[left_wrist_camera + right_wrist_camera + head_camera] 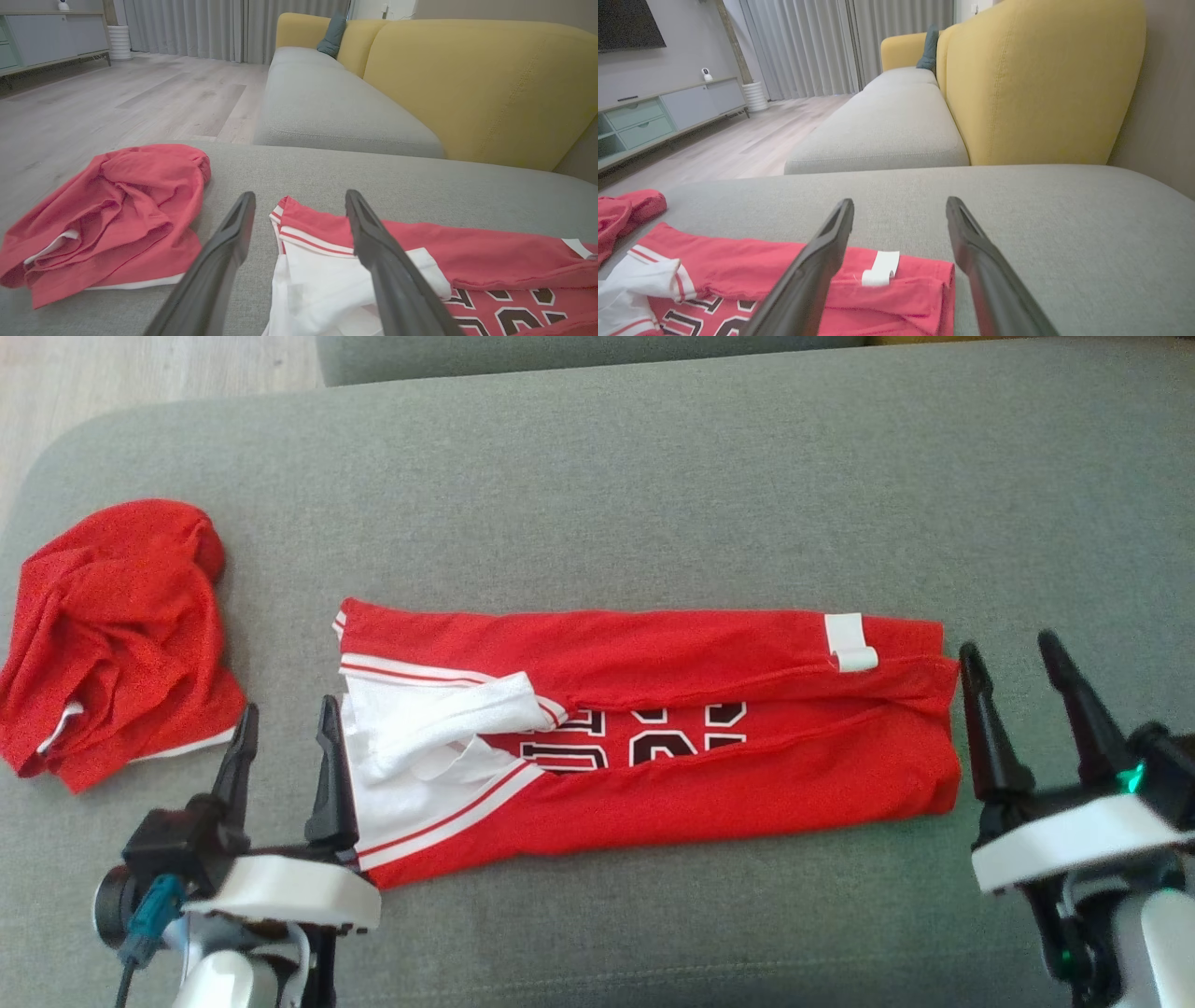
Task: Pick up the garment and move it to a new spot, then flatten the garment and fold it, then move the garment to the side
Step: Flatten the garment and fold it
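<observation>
The garment (672, 728) is a red jersey with white trim and black-and-white lettering, folded into a long band across the middle of the grey cushion (653, 476). My left gripper (287, 723) stands open at the band's left end, its right finger over the white trim edge (322, 280). At the band's right end my right gripper (1013, 658) is open, just off the cloth's edge. The right wrist view has the garment (784, 275) under the left finger, with a white tag (880, 269) between the fingers. Nothing is held.
A second red garment (117, 635) lies crumpled at the cushion's left end, also in the left wrist view (112, 219). Behind stands a yellow sofa back (467, 84) with another grey seat (882, 126). Wooden floor (117, 102) lies to the left.
</observation>
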Controlling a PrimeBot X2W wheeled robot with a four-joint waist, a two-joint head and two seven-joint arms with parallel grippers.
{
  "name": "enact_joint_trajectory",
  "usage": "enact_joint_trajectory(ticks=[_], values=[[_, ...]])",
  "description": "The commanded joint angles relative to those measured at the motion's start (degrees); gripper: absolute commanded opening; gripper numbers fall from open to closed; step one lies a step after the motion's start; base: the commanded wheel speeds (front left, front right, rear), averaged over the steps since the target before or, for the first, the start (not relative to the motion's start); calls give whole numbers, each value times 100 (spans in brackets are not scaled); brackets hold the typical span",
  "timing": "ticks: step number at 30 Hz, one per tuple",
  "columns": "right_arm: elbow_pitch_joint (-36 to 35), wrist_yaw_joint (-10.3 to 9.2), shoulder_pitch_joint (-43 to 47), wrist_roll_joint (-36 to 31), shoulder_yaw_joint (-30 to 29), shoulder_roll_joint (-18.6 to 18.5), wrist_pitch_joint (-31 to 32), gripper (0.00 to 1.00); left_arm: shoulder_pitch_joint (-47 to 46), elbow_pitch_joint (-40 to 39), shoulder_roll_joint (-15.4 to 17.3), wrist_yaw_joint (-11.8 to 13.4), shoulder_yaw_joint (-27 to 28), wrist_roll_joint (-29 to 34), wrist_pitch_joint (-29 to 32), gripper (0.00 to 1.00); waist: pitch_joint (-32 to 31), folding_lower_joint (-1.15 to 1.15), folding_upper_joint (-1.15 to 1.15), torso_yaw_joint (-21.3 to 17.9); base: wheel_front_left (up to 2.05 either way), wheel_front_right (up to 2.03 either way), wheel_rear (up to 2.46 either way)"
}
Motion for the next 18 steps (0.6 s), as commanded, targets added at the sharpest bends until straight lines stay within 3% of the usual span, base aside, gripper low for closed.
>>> enact_joint_trajectory(ticks=[1, 18], values=[[-208, -5, 35, -51, 88, -4, 45, 100, -135, -227, 120, 59, 181, 53, 24, 100, -8, 0, 0, 8, 0, 0, 0], [-245, -5, 141, 10, 25, 42, 185, 100, -158, -244, 192, 160, 171, 50, 86, 100, 54, 0, 0, 24, 0, 0, 0]])
